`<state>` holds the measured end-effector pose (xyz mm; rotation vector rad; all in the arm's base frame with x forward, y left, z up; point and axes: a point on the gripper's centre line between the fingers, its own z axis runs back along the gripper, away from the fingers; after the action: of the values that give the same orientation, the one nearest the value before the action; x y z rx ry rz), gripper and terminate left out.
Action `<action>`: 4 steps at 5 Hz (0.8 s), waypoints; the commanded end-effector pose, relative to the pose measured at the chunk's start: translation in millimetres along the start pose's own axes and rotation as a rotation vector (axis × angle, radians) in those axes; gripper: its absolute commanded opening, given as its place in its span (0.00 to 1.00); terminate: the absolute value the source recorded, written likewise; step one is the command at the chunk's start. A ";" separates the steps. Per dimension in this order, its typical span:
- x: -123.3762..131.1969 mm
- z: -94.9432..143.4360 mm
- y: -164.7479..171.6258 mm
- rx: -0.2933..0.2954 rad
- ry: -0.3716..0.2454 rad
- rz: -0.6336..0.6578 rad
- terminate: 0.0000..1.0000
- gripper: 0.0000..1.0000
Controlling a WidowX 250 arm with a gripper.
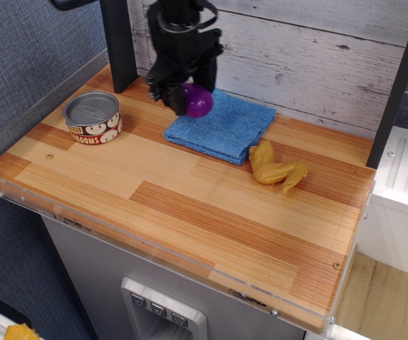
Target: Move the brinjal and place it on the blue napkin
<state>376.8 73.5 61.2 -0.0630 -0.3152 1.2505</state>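
The brinjal (198,103) is a glossy purple toy eggplant; its stem end is hidden between the fingers. My black gripper (190,95) is shut on it and holds it in the air over the back left part of the blue napkin (225,126). The napkin is a folded blue terry cloth lying flat near the back wall. I cannot tell exactly how high the brinjal hangs above the cloth.
A tin can of mushrooms (93,118) stands at the left of the wooden table (211,205). A yellow-tan toy chicken wing (275,170) lies right of the napkin. A white plank wall (310,49) runs along the back. A black post (119,42) stands at the back left.
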 end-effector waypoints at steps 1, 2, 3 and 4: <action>-12.5 3.4 -29.4 -0.045 0.051 -0.033 0.00 0.00; -24.1 -7.4 -33.8 -0.042 0.072 -0.061 0.00 0.00; -30.2 -11.6 -37.2 -0.051 0.072 -0.072 0.00 0.00; -34.7 -14.8 -36.2 -0.030 0.071 -0.104 0.00 1.00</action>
<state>393.9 37.0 26.9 -0.0923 -0.2250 1.1481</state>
